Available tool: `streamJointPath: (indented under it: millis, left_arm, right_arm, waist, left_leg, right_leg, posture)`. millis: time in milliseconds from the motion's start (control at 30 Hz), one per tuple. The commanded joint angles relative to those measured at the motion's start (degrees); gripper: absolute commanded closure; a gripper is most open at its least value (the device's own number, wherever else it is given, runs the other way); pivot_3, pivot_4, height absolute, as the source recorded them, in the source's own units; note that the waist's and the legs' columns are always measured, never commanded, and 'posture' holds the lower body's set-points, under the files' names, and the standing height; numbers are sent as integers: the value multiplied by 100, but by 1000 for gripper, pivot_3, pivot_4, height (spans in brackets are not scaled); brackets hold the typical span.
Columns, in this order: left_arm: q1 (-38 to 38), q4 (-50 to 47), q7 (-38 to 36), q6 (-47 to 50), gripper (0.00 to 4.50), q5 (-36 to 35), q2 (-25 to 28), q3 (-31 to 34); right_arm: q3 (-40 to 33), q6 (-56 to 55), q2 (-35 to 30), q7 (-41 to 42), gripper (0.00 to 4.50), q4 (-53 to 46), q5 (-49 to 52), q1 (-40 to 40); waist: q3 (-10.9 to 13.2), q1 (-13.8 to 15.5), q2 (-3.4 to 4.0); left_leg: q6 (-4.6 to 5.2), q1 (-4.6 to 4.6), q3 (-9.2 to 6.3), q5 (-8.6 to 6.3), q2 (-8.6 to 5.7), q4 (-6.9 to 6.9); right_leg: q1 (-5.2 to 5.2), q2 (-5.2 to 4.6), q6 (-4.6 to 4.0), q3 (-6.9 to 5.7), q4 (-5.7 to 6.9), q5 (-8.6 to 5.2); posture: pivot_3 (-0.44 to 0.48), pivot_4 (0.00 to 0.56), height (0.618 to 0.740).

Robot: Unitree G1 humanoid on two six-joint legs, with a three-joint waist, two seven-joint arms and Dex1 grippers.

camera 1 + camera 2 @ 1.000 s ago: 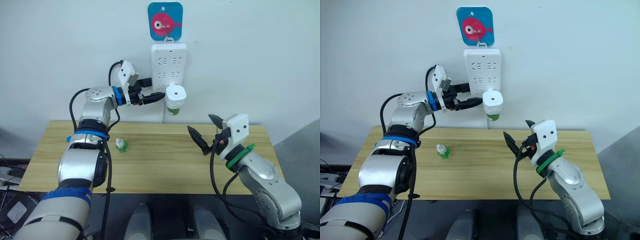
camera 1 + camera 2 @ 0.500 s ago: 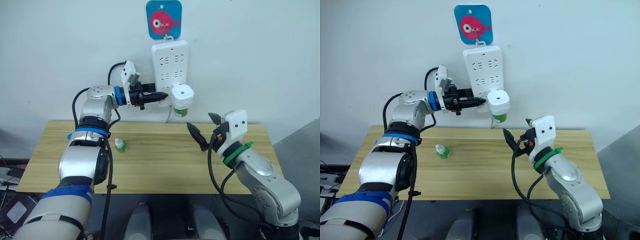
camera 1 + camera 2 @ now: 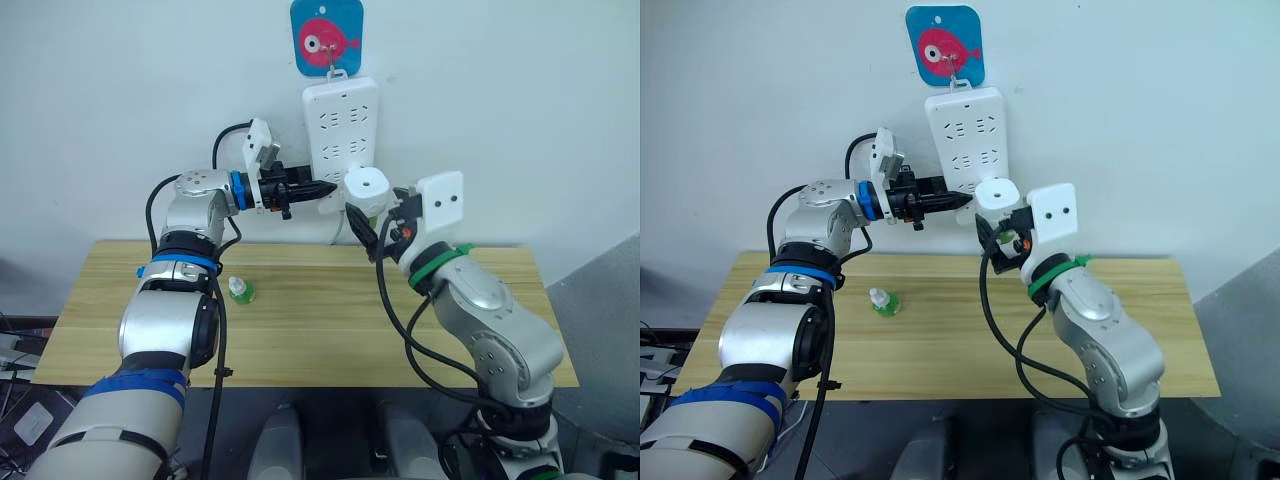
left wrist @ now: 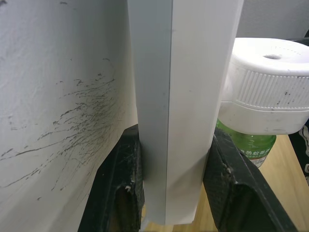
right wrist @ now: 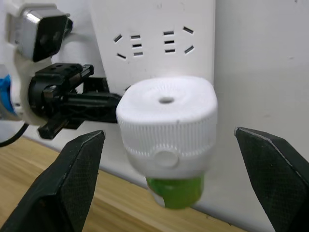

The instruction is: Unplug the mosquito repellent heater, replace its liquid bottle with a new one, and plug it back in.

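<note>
Right gripper (image 3: 372, 232) has moved across to centre frame in the eye views — jaws spread around the small white rounded plastic heater (image 3: 366, 187), ready to unplug it.

Left wrist view: left gripper (image 4: 176, 181) clamps the long white power strip (image 4: 186, 96).

Right wrist view: the translucent green bottle (image 5: 176, 191) remains socketed beneath the heater.

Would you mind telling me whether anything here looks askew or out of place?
Nothing stands out: the heater sits plugged into the power strip, its bottle below it, and the capped bottle stands upright on the table.
</note>
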Motion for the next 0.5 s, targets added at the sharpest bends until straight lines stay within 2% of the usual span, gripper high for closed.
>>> streamJointPath:
  millis: [33, 233, 500]
  left_arm:
    - [-101, -46, 31, -149, 3201, 34, -56, 10]
    - [-38, -82, 27, -135, 3201, 17, -61, 27]
    - [-17, -79, 103, -187, 3201, 52, -53, 44]
  right_arm:
    - [24, -125, 146, -82, 0, 107, -126, -182]
    - [78, -294, 241, -123, 0, 496, -388, -330]
    - [95, -747, 378, -24, 0, 729, -516, -449]
  waist:
    - [0, 1, 0]
    - [0, 0, 0]
    - [1, -2, 2]
  left_leg:
    - [0, -3, -2, 0, 0, 0]
    - [0, -54, -7, 2, 0, 10]
    - [0, -54, -6, 2, 0, 9]
  right_leg:
    - [-2, -1, 0, -1, 0, 0]
    - [-55, -1, -1, 1, 11, 1]
    - [-56, -1, -1, 0, 11, 1]
  posture:
    - [-85, 288, 740]
    - [-89, 289, 740]
    - [-85, 291, 740]
